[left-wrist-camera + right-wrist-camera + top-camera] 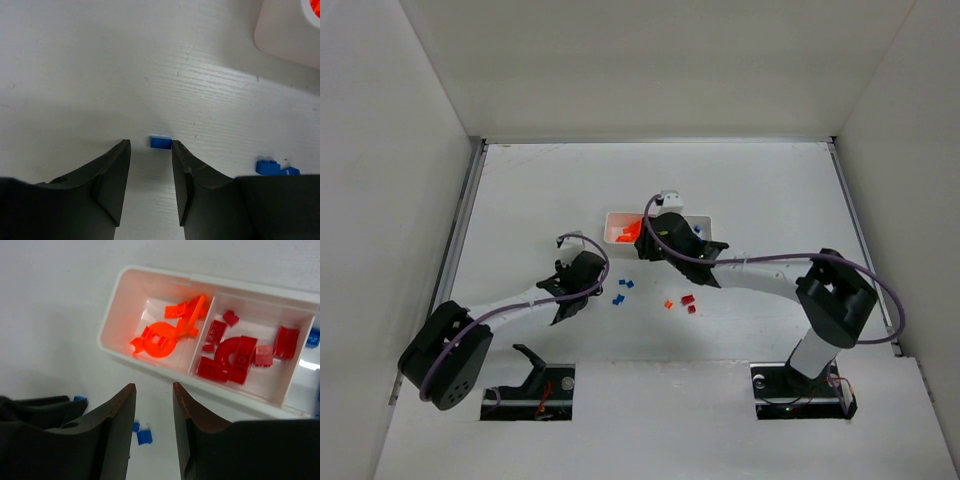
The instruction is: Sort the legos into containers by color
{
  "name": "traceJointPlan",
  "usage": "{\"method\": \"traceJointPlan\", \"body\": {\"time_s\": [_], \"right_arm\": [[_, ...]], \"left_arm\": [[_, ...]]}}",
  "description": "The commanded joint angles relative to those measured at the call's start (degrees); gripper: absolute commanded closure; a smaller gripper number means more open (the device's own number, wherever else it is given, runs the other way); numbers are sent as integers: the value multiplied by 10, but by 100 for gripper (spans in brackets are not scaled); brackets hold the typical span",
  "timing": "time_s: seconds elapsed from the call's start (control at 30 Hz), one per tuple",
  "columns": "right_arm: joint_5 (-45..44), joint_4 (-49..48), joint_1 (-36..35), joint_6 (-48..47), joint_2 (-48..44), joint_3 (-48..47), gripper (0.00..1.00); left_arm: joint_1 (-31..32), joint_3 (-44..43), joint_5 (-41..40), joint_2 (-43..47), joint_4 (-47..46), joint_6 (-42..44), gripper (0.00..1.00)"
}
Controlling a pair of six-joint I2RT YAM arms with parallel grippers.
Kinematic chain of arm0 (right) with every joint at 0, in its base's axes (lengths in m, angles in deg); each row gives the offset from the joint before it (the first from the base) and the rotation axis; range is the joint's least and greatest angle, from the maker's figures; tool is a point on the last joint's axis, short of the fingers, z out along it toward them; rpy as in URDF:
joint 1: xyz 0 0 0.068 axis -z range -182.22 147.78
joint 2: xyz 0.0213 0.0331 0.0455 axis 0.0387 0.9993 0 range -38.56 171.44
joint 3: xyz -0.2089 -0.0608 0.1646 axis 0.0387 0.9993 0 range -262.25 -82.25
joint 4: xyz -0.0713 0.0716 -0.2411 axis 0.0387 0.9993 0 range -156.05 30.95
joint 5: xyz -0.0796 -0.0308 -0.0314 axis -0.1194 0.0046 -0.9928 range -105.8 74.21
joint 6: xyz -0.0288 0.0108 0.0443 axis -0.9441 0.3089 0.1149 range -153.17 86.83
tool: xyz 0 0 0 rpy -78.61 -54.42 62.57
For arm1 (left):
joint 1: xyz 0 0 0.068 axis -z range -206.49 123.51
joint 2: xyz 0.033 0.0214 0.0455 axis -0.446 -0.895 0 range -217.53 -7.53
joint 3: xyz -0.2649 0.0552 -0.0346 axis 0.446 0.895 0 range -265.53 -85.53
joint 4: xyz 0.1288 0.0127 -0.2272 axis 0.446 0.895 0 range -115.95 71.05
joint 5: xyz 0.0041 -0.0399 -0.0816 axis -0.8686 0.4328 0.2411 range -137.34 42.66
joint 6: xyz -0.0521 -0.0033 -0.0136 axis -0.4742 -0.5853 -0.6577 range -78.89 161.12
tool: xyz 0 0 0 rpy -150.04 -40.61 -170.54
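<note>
**A:** Bit nervous about the left gripper (150, 150): narrowly parted, empty, blue brick (161, 142) mid-bench (75, 60) hard against one fingertip. Could get flicked away on closing off-centre.

**B:** Yep. Right gripper (154, 390) also parted, holding nothing, above the tray (109, 327). Orange pieces (165, 332) in the end compartment, red pieces (232, 357) in the middle.

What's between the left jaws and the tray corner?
One blue brick at the tips of the left gripper; then bare table up to the tray. Left wrist view.
</note>
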Motion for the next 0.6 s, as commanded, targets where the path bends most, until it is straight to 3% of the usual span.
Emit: {"method": "traceJointPlan", "body": {"time_s": [0.0, 0.57], "right_arm": [[-9, -38, -25, 18, -34, 34, 59], [-15, -57, -99, 35, -15, 100, 57]], "left_arm": [[1, -15, -4, -14, -14, -7, 65], [2, -29, 5, -19, -20, 3, 85]]}}
